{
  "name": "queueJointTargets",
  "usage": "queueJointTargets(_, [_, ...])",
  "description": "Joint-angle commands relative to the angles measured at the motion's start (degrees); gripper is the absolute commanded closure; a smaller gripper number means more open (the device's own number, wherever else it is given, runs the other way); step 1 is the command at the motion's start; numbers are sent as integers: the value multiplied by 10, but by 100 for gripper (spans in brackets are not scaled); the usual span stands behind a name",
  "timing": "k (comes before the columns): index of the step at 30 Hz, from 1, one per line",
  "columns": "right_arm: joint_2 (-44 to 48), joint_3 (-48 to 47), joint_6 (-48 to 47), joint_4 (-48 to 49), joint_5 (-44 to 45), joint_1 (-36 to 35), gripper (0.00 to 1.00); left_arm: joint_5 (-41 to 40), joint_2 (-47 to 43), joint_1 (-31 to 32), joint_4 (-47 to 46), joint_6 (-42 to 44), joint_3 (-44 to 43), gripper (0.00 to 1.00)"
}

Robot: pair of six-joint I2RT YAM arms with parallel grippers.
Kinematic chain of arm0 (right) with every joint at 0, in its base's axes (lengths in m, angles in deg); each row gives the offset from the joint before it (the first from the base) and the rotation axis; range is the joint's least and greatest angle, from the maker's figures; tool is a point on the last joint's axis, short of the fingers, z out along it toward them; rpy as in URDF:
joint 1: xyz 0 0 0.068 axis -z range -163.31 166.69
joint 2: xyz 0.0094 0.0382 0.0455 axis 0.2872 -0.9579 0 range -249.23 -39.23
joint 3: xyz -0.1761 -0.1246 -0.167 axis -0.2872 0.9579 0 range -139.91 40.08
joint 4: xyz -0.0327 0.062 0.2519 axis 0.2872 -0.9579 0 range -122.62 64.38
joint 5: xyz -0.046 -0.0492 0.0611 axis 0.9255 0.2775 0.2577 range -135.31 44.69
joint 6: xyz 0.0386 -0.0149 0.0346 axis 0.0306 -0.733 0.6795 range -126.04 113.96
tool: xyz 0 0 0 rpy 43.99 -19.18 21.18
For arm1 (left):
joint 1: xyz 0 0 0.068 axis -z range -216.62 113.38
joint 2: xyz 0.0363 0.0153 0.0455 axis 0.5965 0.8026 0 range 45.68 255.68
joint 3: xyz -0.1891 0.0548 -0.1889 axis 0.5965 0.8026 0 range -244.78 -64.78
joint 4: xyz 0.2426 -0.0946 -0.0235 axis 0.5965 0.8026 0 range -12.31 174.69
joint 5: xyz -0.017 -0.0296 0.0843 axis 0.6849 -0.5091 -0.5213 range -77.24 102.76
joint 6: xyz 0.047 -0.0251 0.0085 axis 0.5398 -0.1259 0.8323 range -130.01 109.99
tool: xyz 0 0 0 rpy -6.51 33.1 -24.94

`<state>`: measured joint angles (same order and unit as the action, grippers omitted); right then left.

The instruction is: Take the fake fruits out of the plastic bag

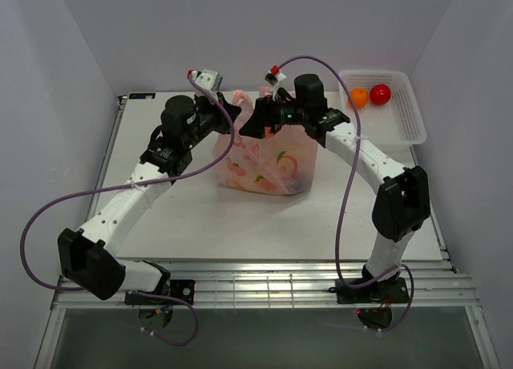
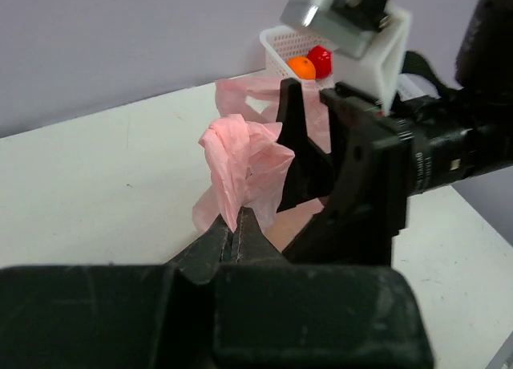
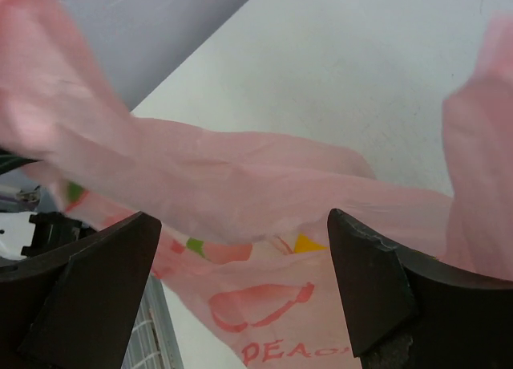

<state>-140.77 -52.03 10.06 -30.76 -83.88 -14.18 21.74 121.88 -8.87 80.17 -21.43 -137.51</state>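
Pinching a bunched fold at the top of the bag (image 1: 268, 168), the left gripper (image 2: 237, 229) has its two dark fingers pressed together with thin pink plastic caught between the tips. The crumpled plastic rises above them in the left wrist view. The bag sits on the white table (image 1: 200, 216), near the middle, with its printed side and the peach pictures facing the arm bases. The right gripper (image 3: 240, 225) is at the top of the bag too, just beside the left one. Its fingers are spread wide apart, and in its own wrist view a stretched sheet of the bag runs across the gap between them. I cannot tell whether either finger touches the plastic. Below that sheet, a small yellow patch (image 3: 307, 243) shows on the bag, next to a green one; it is not clear whether this is something inside or only a print. A white basket (image 1: 401, 124) stands well apart from the bag, on the far right of it, by the back wall. An orange fruit (image 1: 358, 97) and a red fruit (image 1: 380, 93) lie in the far end of this basket, close beside each other, both outside the bag. The inside of the bag is not visible in any view.
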Motion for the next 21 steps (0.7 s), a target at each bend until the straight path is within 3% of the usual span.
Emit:
queueJointTargets(1, [-30,-35,12,-45,33,-9,10,-24,-33,3,-11,0,4,100])
queueJointTargets(5, [-54,-49,-9,-100,92,-14,10,-58,-32,3,-10,-8,7,100])
queueJointTargets(10, [-26,20,8,-50,203,-17,10,-58,-32,3,-5,-19,4,100])
queueJointTargets(16, [-18,82,-22,-14,521,-45,10,-64,-39,3,-9,-26,5,100])
queueJointTargets(21, [20,148,-46,1,668,-47,10,-88,-45,3,-10,-26,10,100])
